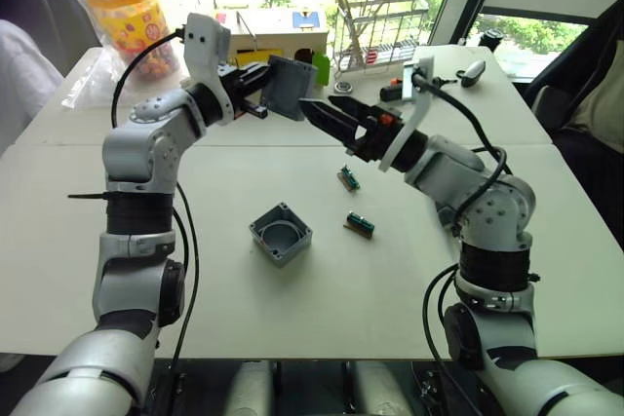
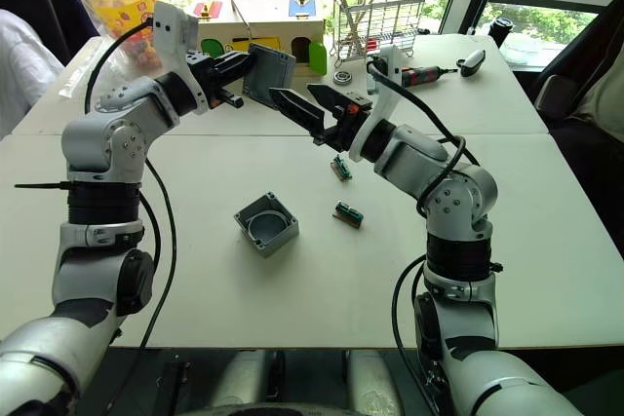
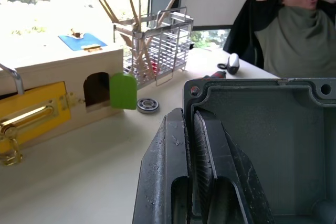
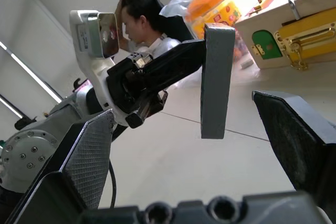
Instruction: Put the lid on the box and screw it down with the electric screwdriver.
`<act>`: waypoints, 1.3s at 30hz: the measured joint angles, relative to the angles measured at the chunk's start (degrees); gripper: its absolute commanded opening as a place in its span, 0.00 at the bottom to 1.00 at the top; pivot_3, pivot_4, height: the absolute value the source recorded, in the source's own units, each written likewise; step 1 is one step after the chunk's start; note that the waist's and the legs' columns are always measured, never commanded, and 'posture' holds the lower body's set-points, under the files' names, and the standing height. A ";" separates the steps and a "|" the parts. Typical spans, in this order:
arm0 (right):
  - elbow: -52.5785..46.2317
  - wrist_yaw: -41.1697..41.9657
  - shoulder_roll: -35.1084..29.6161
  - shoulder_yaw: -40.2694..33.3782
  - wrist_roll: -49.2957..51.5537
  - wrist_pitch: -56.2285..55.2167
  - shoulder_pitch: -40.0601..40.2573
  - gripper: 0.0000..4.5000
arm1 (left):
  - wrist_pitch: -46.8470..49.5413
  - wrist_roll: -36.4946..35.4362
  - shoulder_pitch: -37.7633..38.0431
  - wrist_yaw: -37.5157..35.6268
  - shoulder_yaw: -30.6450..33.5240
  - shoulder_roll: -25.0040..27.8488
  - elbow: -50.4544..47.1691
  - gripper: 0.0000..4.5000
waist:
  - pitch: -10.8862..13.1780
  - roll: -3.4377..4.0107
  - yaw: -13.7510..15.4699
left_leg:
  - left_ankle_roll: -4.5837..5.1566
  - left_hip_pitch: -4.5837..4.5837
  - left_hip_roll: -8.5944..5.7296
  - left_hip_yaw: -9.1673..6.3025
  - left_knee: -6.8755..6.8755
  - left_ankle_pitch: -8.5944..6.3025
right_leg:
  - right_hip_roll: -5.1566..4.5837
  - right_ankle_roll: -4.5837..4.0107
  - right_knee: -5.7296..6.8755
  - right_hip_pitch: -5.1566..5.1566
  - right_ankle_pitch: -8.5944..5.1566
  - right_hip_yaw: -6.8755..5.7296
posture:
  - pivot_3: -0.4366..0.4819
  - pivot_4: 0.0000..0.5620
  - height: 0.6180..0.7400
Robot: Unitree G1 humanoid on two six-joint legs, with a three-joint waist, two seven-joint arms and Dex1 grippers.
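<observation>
White table (image 1: 322,309) by a sunlit window. The lid (image 1: 288,86) is held in the air, edge-on, clamped by its rim in the left gripper (image 1: 255,80). The right gripper (image 1: 330,119) is raised just beside it, its 2 fingers spread apart. The box (image 1: 281,234) sits open on the table below. The lid is judged light, rigid, slick; best taken by opposite edges.

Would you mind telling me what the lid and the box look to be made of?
The lid, held in the left gripper, looks like moulded grey plastic with a matte finish: the wrist view shows a raised rim and corner screw bosses. It could be cast metal, though. The box on the table matches it in grey colour and dull sheen, so probably the same material.
</observation>
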 measured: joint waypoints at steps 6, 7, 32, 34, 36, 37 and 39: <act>1.20 -0.35 -0.03 0.02 -0.27 -0.30 0.01 1.00 | 0.95 -1.46 0.61 -1.19 -0.39 -0.12 -2.50 0.01 | 0.00 0.00 -0.60 | 0.00 0.00 0.02 -0.01 -0.01 0.00 | 0.05 0.00 0.00 -0.01 0.00 0.00 | 0.48 0.27 0.97; 1.54 -0.39 -0.01 -0.01 -0.27 -0.49 0.01 1.00 | 1.03 -1.50 0.90 -1.41 -0.59 -0.09 -2.90 0.01 | 0.00 0.00 -0.61 | 0.00 0.00 0.03 -0.01 -0.02 0.00 | 0.06 0.00 0.00 -0.01 0.00 0.00 | 0.48 0.27 0.97; 3.67 -1.37 0.66 -0.62 -1.92 -2.18 0.05 0.03 | 2.26 -2.80 2.41 -0.94 -1.52 0.41 -3.99 0.00 | 0.00 0.01 -0.55 | 0.00 0.00 0.04 0.00 -0.02 0.00 | 0.05 0.00 -0.04 -0.02 0.00 0.02 | 0.48 0.27 0.97; 3.67 -1.39 0.76 -0.55 -2.11 -2.21 0.05 0.03 | 2.60 -3.00 2.41 -0.99 -1.38 0.51 -3.99 0.16 | 0.00 0.01 -0.55 | 0.00 0.00 0.04 0.00 -0.02 0.00 | 0.05 0.00 -0.04 -0.02 0.00 0.02 | 0.48 0.27 0.97; 3.67 -1.34 0.93 -0.51 -2.41 -2.25 0.19 0.03 | 3.21 -4.26 2.43 -2.05 -1.19 0.73 -4.37 0.33 | 0.00 0.01 -0.55 | 0.00 0.00 0.04 0.00 -0.02 0.00 | 0.05 0.00 -0.04 -0.02 0.00 0.02 | 0.48 0.27 0.97; 3.67 -1.24 1.25 -0.40 -2.42 -2.34 0.19 0.03 | 3.27 -4.98 2.44 -2.63 -1.19 0.80 -4.72 0.45 | 0.00 0.01 -0.57 | 0.00 0.00 0.04 0.00 -0.02 0.00 | 0.05 0.00 -0.04 -0.02 0.00 0.02 | 0.48 0.27 0.97; 3.67 -1.16 1.39 -0.16 -2.44 -2.53 0.18 0.03 | 3.42 -5.82 2.46 -3.44 -1.20 1.11 -5.13 0.67 | 0.00 0.01 -0.56 | 0.00 0.00 0.04 -0.01 -0.03 0.00 | 0.05 0.00 -0.06 -0.02 0.00 0.02 | 0.48 0.27 0.97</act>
